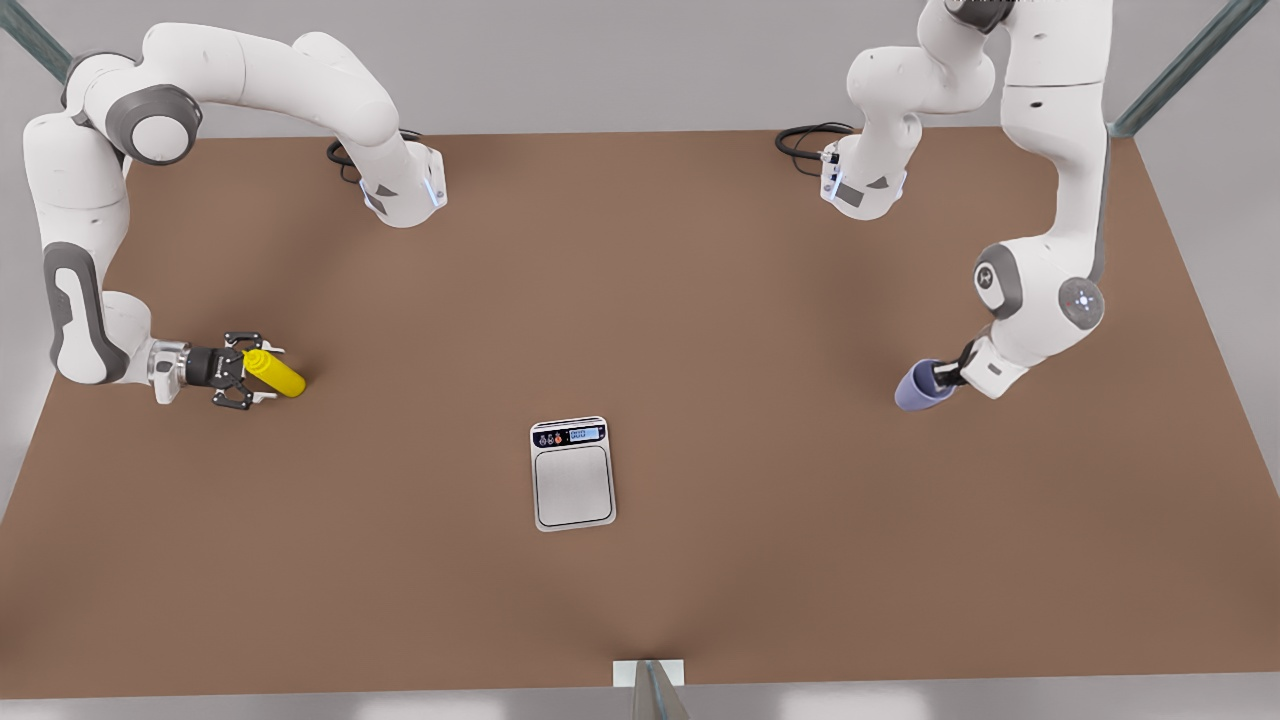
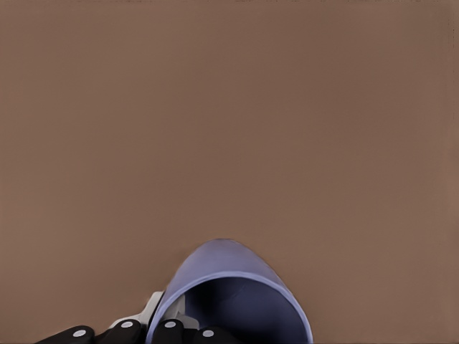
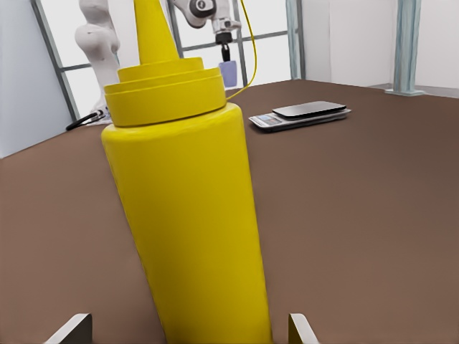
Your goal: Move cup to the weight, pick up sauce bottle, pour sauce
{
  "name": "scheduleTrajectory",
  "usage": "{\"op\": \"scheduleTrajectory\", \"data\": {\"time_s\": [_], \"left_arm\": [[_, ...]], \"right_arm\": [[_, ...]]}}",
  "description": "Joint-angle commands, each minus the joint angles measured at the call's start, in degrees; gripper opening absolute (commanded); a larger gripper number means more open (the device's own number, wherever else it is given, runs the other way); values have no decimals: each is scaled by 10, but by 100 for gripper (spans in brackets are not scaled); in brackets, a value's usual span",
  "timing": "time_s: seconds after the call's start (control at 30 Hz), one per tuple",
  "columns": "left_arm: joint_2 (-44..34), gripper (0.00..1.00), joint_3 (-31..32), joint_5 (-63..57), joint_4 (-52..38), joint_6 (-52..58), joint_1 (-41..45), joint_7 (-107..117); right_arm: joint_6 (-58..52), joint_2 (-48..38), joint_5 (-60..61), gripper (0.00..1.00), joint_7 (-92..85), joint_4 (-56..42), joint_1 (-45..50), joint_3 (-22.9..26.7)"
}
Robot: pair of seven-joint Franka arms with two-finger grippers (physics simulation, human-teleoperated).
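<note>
The lavender-blue cup hangs tilted just above the table at the front view's right, with my left gripper shut on its rim. The left wrist view looks into the cup, with the left gripper at the rim. The yellow sauce bottle stands at the front view's left. My right gripper is open around it, a finger on each side and apart from it. The bottle rises upright between those fingertips. The silver weight lies flat near the table's middle, nothing on its plate.
The brown table runs wide between the two arms. Black cables lie near the arm bases at the back. A small white bracket sits at the front edge. From the right wrist view the weight lies beyond the bottle.
</note>
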State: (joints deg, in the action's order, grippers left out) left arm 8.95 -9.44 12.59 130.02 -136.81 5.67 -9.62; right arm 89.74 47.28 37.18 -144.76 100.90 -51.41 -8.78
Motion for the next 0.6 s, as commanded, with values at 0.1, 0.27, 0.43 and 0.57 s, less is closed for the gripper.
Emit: {"op": "scheduleTrajectory", "data": {"time_s": [0.1, 0.27, 0.43, 0.57], "left_arm": [[19, 21, 2, 86, -31, 1, 50, 79], [42, 21, 2, 86, -68, 5, 96, 157], [80, 21, 18, 87, -114, 5, 119, 229], [106, 21, 24, 87, -151, 5, 145, 285]], "right_arm": [[0, 3, 1, 100, 0, 0, 0, -4], [0, 3, 1, 71, 0, 0, 0, -5], [0, 4, 1, 66, 1, 0, 0, -6], [0, 4, 2, 67, 2, 0, 0, -7]]}}
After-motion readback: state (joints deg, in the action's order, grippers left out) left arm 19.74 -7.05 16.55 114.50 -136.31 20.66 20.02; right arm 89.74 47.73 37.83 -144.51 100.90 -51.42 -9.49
